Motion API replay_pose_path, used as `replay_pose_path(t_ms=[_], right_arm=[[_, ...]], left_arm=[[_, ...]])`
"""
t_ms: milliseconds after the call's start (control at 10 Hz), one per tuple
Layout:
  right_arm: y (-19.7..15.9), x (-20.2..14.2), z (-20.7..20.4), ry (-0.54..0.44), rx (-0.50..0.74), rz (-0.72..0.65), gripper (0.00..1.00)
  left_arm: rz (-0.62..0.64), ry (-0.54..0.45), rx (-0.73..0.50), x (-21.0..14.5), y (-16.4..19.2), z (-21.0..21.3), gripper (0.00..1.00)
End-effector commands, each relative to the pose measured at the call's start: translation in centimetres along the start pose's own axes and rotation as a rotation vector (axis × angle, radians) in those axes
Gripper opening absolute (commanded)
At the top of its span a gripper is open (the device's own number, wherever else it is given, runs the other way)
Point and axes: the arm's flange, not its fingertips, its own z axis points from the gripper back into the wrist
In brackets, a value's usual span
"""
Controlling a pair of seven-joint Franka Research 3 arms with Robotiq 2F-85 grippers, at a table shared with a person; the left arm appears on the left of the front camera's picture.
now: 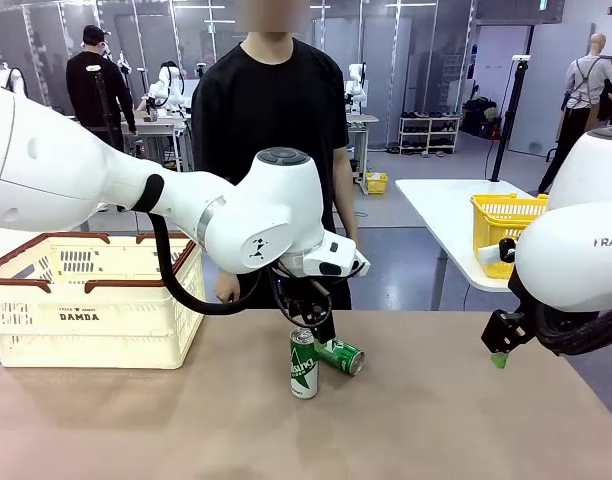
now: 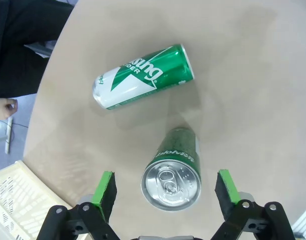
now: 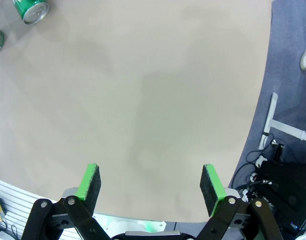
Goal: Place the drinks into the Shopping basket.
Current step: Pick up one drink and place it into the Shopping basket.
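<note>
The counter [image 1: 436, 420] carried the Shopping basket [image 1: 96, 315] at 9 o'clock, its contents hidden. The left tool [image 2: 165, 182] hung wide open, empty, just over the upright can [image 1: 304, 365]. The right tool [image 3: 150, 182], at 3 o'clock, gaped empty. Both green drinks looked unplaced, the lying can [image 1: 339, 356] at 2 o'clock of the upright one.

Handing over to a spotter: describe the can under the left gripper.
Right of the cream basket are two green cans. Yours is the upright can, directly below the open left gripper. The other can, beside it, lies on its side.
</note>
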Motion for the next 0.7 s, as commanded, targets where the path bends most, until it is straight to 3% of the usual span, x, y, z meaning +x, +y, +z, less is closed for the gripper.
replay_pose_path(t_ms=[0, 600], right_arm=[[-0.1, 0.0, 0.1, -0.001, -0.002, 0.005, 1.0], [-0.1, 0.0, 0.1, -0.001, -0.002, 0.005, 1.0]], left_arm=[[-0.012, 0.014, -0.044, 0.1, 1.1, -1.5, 1.0], [0.013, 0.041, -0.103, -0.3, 1.7, -3.9, 1.0]])
